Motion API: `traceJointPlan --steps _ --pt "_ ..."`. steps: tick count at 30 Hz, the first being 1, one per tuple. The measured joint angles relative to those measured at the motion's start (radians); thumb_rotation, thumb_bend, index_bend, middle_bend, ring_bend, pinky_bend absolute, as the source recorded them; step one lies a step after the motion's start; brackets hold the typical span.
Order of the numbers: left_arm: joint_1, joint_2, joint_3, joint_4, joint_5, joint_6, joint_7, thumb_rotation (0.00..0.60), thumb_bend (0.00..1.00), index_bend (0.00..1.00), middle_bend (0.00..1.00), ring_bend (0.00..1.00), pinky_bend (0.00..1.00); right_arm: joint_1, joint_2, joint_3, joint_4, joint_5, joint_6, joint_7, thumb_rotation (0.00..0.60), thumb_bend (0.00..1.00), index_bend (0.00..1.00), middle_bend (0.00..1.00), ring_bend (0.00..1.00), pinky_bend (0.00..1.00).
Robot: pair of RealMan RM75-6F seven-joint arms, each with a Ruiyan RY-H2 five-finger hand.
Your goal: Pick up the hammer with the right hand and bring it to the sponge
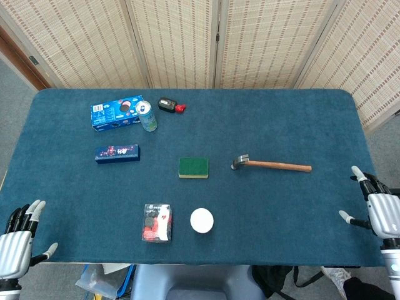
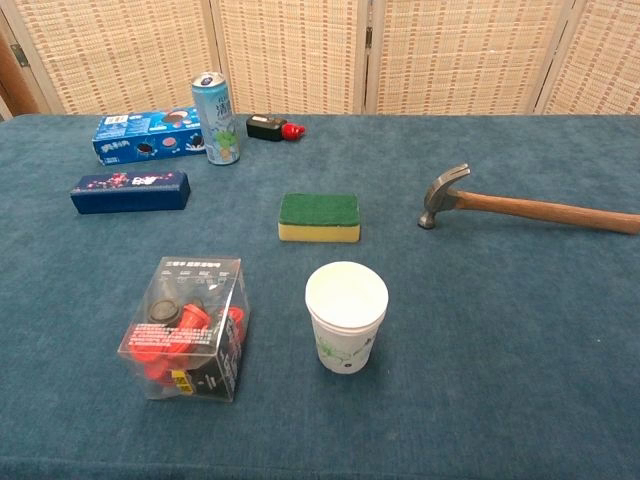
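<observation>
The hammer (image 1: 270, 165) lies flat on the blue table, metal head toward the middle and wooden handle pointing right; the chest view shows the hammer (image 2: 520, 206) at the right. A green-topped yellow sponge (image 1: 193, 167) rests to its left, a short gap from the head, and the sponge (image 2: 319, 217) sits mid-table in the chest view. My right hand (image 1: 377, 209) hovers at the table's right front corner, fingers apart, holding nothing, well short of the handle. At the left front corner my left hand (image 1: 20, 238) is likewise spread and empty. Neither hand appears in the chest view.
A white paper cup (image 1: 201, 220) and a clear box of red parts (image 1: 157, 223) stand near the front edge. At the back left are a blue cookie box (image 1: 116, 114), a drink can (image 1: 147, 116), a dark blue box (image 1: 117, 153) and a small black-and-red item (image 1: 170, 105).
</observation>
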Motion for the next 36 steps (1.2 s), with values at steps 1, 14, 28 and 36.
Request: traceJointPlan --steps 1,14,28,36 --pt "0.000 0.000 0.001 0.000 0.000 0.000 0.000 0.600 0.18 0.00 0.00 0.00 0.00 0.000 0.000 0.000 -0.001 -0.001 0.000 0.000 0.600 0.15 0.02 0.23 0.11 0.19" --pt "0.008 0.000 0.004 0.005 0.009 0.014 -0.012 0.600 0.18 0.00 0.00 0.00 0.00 0.075 0.027 0.022 -0.041 -0.014 -0.090 -0.022 0.600 0.15 0.02 0.24 0.11 0.19" --pt "0.041 0.003 0.012 0.034 0.001 0.047 -0.059 0.600 0.18 0.00 0.00 0.00 0.00 0.409 -0.052 0.120 -0.013 0.184 -0.532 -0.197 0.600 0.19 0.09 0.24 0.11 0.19" --pt "0.054 0.002 0.011 0.048 -0.012 0.055 -0.075 0.600 0.17 0.00 0.00 0.00 0.00 0.546 -0.227 0.143 0.172 0.330 -0.664 -0.287 0.600 0.21 0.11 0.25 0.11 0.19"
